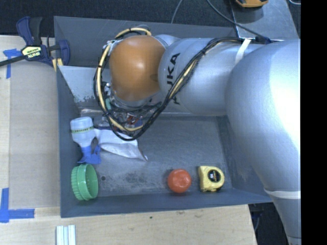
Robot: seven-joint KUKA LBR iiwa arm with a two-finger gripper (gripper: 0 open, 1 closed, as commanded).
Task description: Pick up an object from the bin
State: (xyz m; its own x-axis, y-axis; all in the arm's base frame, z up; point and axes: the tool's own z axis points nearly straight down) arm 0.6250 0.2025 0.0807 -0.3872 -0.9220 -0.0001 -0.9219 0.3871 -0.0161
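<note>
You see the arm's orange domed wrist cover (134, 68) over upper left of grey metal bin (153, 202). Gripper (124, 119) sits beneath it; open or closed, you cannot tell. Nearest, just below: crumpled white sheet (121, 148), long axis left-right, tip pointing lower right. Beside it on left: small white ribbed plastic bottle (82, 129), long axis roughly up-down, blue piece (90, 155) at lower end. Along front wall: green round lid (84, 181), orange-red ball (179, 181), yellow tape measure (211, 178).

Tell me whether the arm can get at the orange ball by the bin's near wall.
Probably yes: the orange ball lies uncovered on the floor of the bin, with only the yellow tape measure close beside it.
</note>
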